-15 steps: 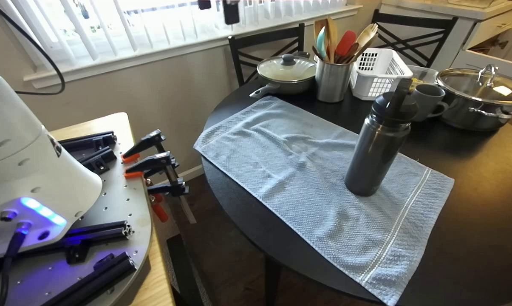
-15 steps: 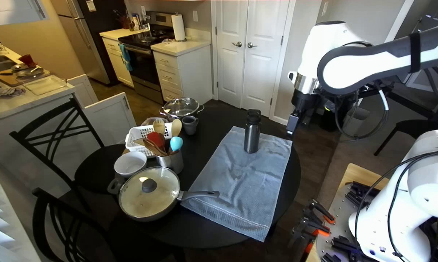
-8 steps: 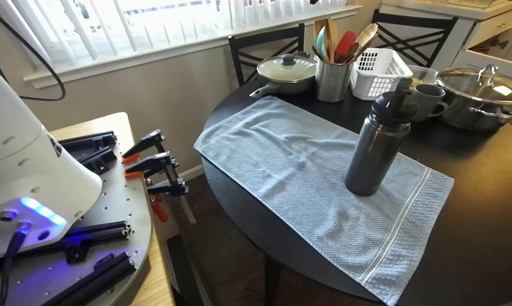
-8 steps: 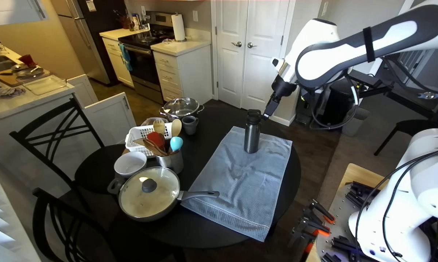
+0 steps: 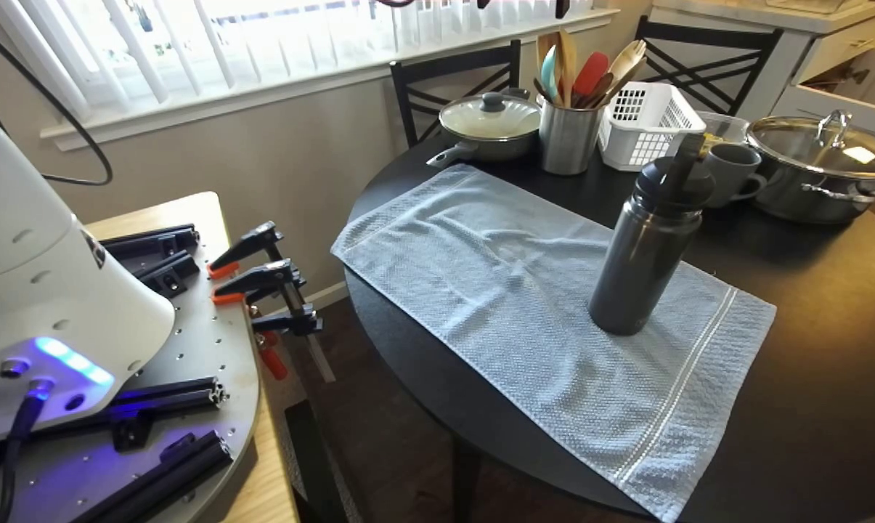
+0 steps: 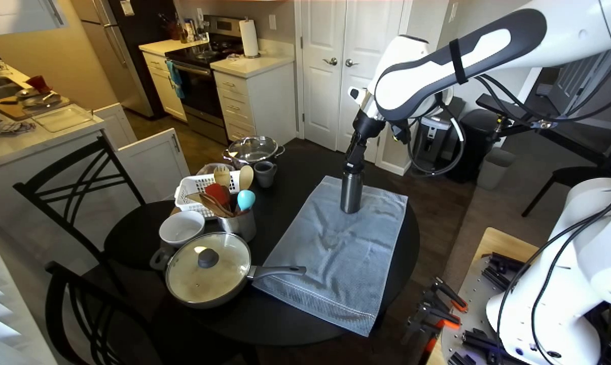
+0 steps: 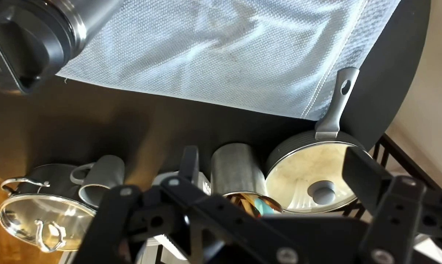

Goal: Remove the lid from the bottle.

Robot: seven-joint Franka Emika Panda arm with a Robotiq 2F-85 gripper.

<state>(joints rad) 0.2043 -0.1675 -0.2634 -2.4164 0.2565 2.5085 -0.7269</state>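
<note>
I hold my hand (image 7: 270, 157) wide above the counter (image 5: 807, 392), its two fingers (image 7: 190, 161) well apart. The lid (image 5: 658, 183) is still on the bottle (image 5: 637, 272), and the bottle stands upright on the towel (image 5: 473, 269), nearer its right end in an exterior view. In the wrist view both show at the left edge, apart from my fingers, though in an exterior view my hand overlaps the lid by line of sight. Along the far side of the counter in an exterior view stand, left to right, a pan (image 5: 491, 136), a cup (image 5: 569, 144) of utensils (image 5: 592, 76), a basket (image 5: 629, 142), a mug (image 5: 732, 178) and a pot (image 5: 807, 196). A bowl (image 6: 181, 229) sits just beside the pan.
</note>
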